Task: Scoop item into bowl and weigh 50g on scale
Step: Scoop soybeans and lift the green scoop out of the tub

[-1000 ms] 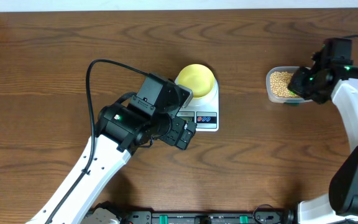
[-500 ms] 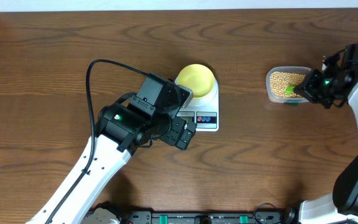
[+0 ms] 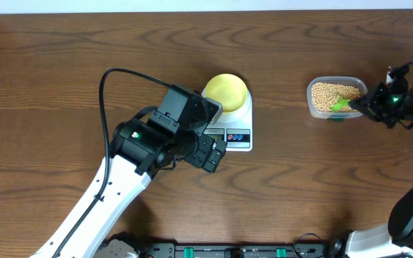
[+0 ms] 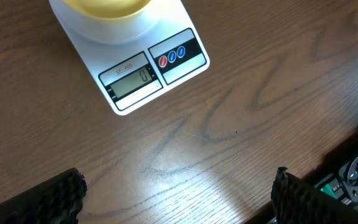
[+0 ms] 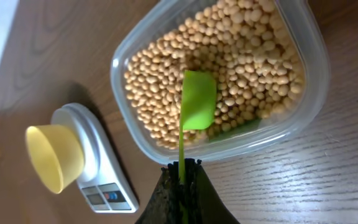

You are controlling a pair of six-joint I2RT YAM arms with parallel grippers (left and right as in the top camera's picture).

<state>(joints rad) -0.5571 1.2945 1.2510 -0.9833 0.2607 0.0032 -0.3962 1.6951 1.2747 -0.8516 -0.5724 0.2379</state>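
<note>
The pale yellow bowl (image 3: 226, 91) sits empty on the white scale (image 3: 236, 127), whose display (image 4: 129, 81) shows in the left wrist view. The tan beans (image 3: 327, 95) fill a clear tub (image 3: 315, 109) at the right. My right gripper (image 3: 369, 104) is shut on the handle of a green scoop (image 5: 197, 99), whose blade rests over the beans (image 5: 241, 62) near the tub's middle. My left gripper (image 3: 212, 152) is open and empty, over bare table just in front of the scale. The bowl (image 5: 51, 155) and scale (image 5: 98, 168) also show in the right wrist view.
A black cable (image 3: 106, 86) loops from the left arm over the table's left part. A fixture with green parts (image 3: 235, 251) runs along the front edge. The table's back edge (image 3: 206, 10) meets a white surface.
My right arm has drawn back to the right, uncovering the tub. The green scoop now lies over the beans near the tub's middle. The left arm has not moved.
</note>
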